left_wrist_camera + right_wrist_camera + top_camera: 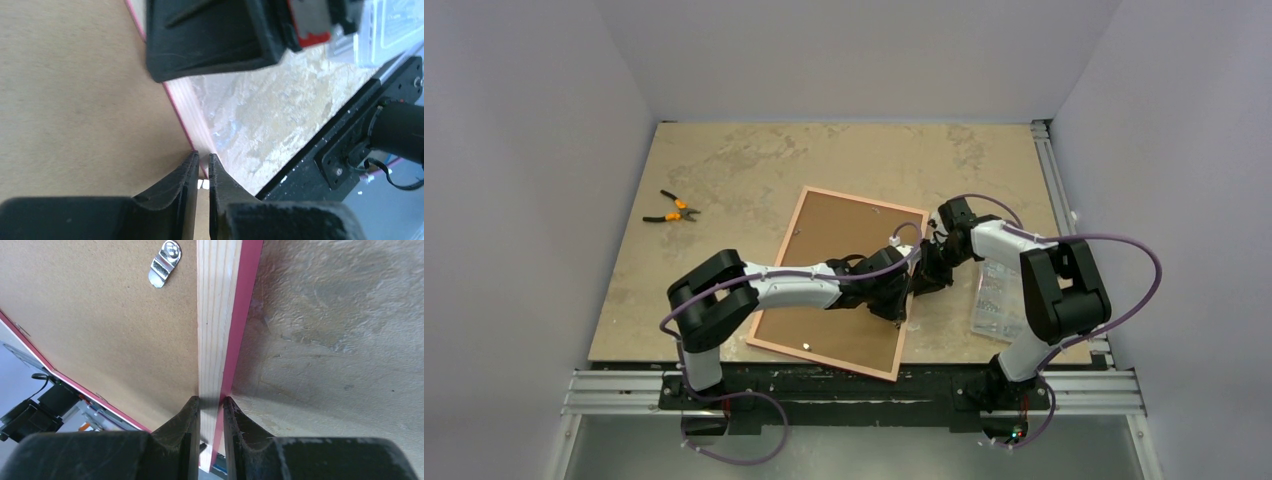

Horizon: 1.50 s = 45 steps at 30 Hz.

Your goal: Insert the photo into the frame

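The frame [864, 202] lies back side up on the table, its pink-edged rim around the brown backing board [834, 235]. The photo is hidden. My left gripper [902, 305] reaches across the board to the frame's right rim. In the left wrist view my left gripper [203, 156] is nearly shut at the pink rim [192, 107]. My right gripper [927, 278] meets the same rim from the right. In the right wrist view my right gripper [211, 400] is shut on the pale wood rim [217, 315], which has a pink outer side.
Orange-handled pliers [671, 210] lie at the far left. A clear plastic box [1001, 300] sits at the right, by the right arm. A metal turn clip [164, 265] sits on the backing board [100, 325]. The right gripper's body [215, 35] hangs close above the left fingers.
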Motion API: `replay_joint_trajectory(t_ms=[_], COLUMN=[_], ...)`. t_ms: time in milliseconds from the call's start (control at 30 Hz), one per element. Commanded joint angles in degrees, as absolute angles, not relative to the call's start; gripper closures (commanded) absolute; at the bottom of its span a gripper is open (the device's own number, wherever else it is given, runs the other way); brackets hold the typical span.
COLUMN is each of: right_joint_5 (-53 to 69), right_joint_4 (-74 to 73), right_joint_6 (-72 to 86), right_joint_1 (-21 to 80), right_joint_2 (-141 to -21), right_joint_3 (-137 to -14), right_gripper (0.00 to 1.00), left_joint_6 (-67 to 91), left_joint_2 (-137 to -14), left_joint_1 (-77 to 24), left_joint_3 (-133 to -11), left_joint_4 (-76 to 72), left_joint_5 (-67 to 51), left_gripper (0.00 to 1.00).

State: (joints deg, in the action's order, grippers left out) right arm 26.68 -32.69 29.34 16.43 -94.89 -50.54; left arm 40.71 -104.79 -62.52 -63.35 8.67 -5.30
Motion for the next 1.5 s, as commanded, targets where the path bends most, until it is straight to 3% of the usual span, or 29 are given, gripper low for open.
replay_joint_trajectory(t_ms=[0,400,733,1033,1200,1300,1367,1467], right_joint_5=[19.2,18.6,18.3,18.7,21.1,21.3,20.8,19.5], right_joint_4=[-25.8,-26.1,-26.7,-27.3,-27.9,-29.2,-30.4,-31.9], right_joint_6=[27.6,27.6,27.6,27.1,25.6,24.3,23.7,23.2], right_joint_1=[16.9,16.7,16.3,16.0,16.0,16.0,16.0,16.1], right_joint_2=[-98.5,-99.7,-100.1,-99.5,-97.5,-94.8,-92.8,-89.7], right_joint_3=[-48.9,-49.7,-50.8,-51.7,-52.2,-52.9,-53.2,-53.2], right_gripper=[1.0,1.0,1.0,1.0,1.0,1.0,0.78,0.55], left_joint_6=[37.8,33.8,28.8,29.5,33.6,36.9,39.1,42.7], left_joint_2=[-105.9,-105.8,-104.2,-99.2,-93.8,-91.9,-90.5,-86.9], left_joint_1=[-64.2,-64.9,-65.8,-65.7,-63.9,-61.5,-59.4,-54.3], left_joint_3=[-65.8,-63.6,-62.0,-58.3,-57.0,-55.0,-52.9,-48.2], left_joint_4=[9.5,15.2,14.2,13.2,6.9,1.7,-2.3,-6.6], left_joint_5=[-9.8,-14.2,-23.4,-22.5,-23.9,-26.9,-27.9,-28.4], left_gripper=[0.89,1.0,1.0,1.0,0.62,0.5,0.44,0.35])
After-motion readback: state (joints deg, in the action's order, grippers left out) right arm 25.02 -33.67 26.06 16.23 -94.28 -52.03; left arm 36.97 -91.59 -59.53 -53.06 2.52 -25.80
